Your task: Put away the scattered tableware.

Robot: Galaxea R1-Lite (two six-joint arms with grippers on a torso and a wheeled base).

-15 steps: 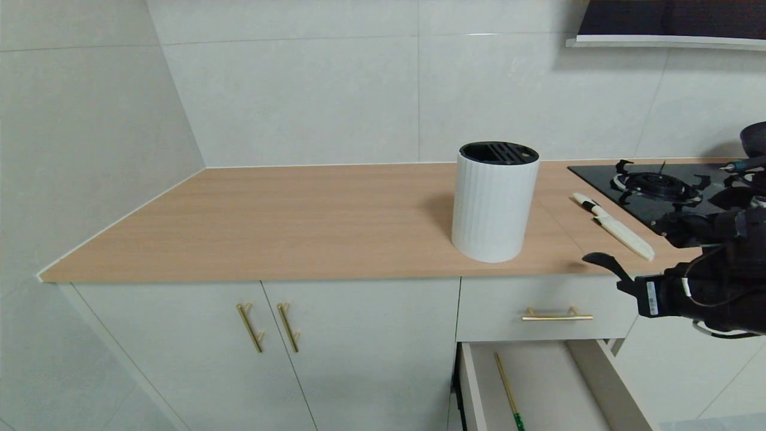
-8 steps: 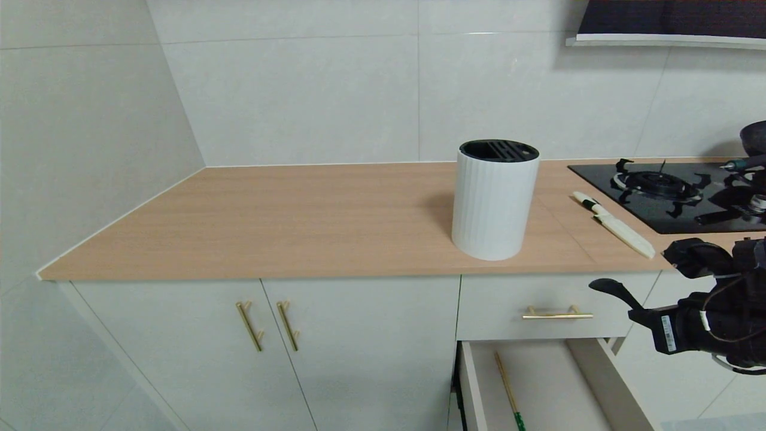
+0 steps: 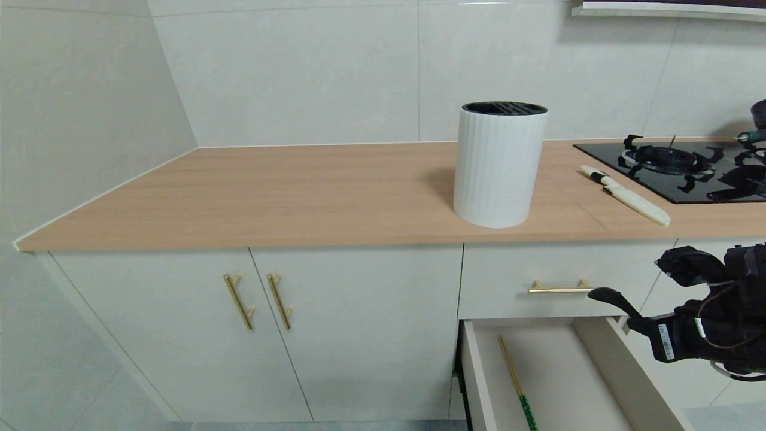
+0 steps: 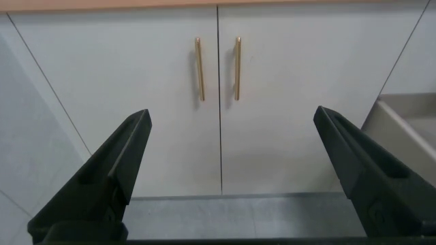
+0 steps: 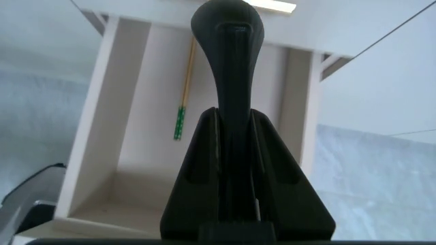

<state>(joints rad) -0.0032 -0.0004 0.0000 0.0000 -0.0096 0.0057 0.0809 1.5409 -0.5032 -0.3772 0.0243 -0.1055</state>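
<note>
A cream knife [image 3: 625, 196] with a black band on its handle lies flat on the wooden counter [image 3: 299, 197], between a white ribbed knife holder [image 3: 499, 164] and the hob. Below the counter a drawer [image 3: 616, 383] stands open, with a chopstick [image 3: 514, 383] with a green end lying along its left side; the chopstick [image 5: 184, 88] also shows in the right wrist view. My right gripper [image 3: 601, 293] [image 5: 227, 27] holds a black spoon above the drawer's right side. My left gripper [image 4: 231, 122] is open, low in front of the cupboard doors.
A black gas hob [image 3: 670, 164] sits at the counter's right end. A closed drawer with a gold handle [image 3: 559, 289] is just above the open one. Two cupboard doors with gold handles [image 3: 257, 302] [image 4: 218, 68] are to the left. Tiled walls bound the back and left.
My right gripper has dropped from counter-edge height to in front of the drawers, above the open one. The head camera has shifted, so the whole picture moved; the knife and holder stayed put.
</note>
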